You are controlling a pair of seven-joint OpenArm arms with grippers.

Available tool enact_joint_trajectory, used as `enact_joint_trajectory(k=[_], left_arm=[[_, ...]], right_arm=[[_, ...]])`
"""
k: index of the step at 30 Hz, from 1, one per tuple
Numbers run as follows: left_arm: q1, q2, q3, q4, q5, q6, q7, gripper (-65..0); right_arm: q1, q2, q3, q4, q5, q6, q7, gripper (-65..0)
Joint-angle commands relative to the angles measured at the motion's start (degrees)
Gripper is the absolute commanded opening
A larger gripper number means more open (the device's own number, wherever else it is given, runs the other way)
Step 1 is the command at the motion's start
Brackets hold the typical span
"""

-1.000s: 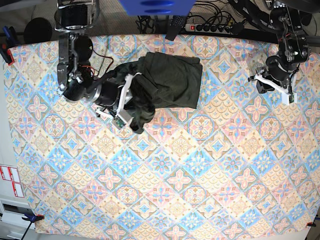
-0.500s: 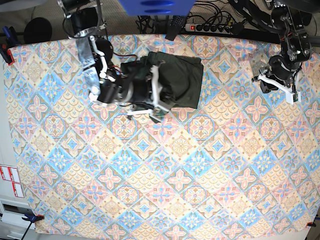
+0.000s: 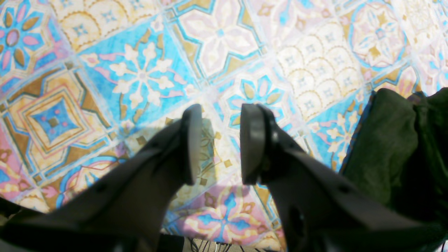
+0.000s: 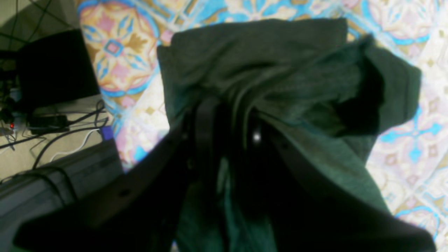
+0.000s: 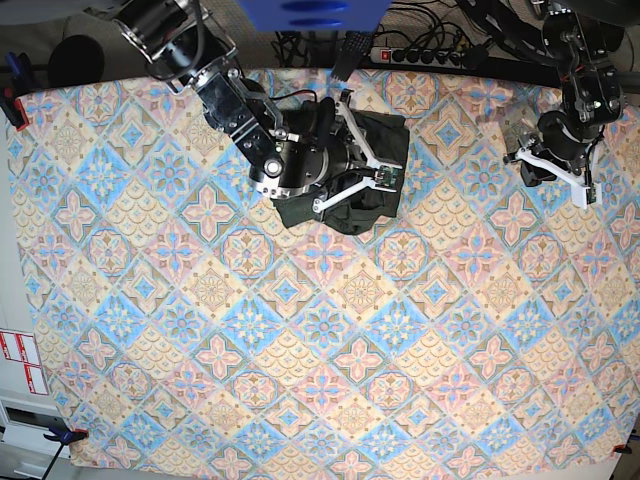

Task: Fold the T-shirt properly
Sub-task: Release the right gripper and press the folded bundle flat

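The T-shirt [image 5: 345, 218] is a dark olive-green bunch at the table's back middle. My right gripper [image 5: 383, 178] lies on top of it, reaching across from the left. In the right wrist view its fingers [image 4: 206, 122] stand a little apart, and loose folds of the T-shirt [image 4: 280, 70] run through the gap and spread beyond the tips of the right gripper [image 4: 229, 115]. My left gripper [image 5: 578, 192] hovers at the back right, well apart from the cloth. In the left wrist view the left gripper [image 3: 217, 140] is open and empty over the tiles, with the T-shirt's edge [image 3: 385, 147] at the right.
A patterned tile-print cloth [image 5: 300, 350] covers the table. Behind the back edge lie a power strip [image 5: 420, 55] and cables [image 4: 52, 140]. A black round object [image 5: 75, 60] sits off the back left corner. Clamps [image 5: 12, 100] grip the cloth's edges.
My right arm has swung from the left side to the right, carrying the shirt's left part over onto its body, and its fingers have come apart. The left arm has barely moved.
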Motion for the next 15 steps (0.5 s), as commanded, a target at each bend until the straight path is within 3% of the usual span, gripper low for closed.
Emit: enact_joint_trajectory(k=[1,7,12,15], left_arm=[[-0.2,-0.8,-0.2,0.8,-0.2,-0.2,-0.9,-46.9],[-1.2,-0.8,0.0,-0.8,-0.3,-0.2,-0.8,-46.9],[-1.3,-0.8,0.0,-3.1,-0.3,-0.2,-1.0,-46.9],[-1.5,-0.8,0.0,-4.3,-0.4,-0.2,-1.1,-46.9]], right_arm=[[1.1,-0.1,1.5,1.3,0.7,0.1,0.8,-52.2],[0.7,-0.1,9.8,5.8,0.7,0.1,0.9,-52.0],[0.5,4.2,13.3,8.8,0.7,0.1,0.9,-52.0],[0.5,4.7,12.9,9.3,0.7,0.1,0.9,-52.2]])
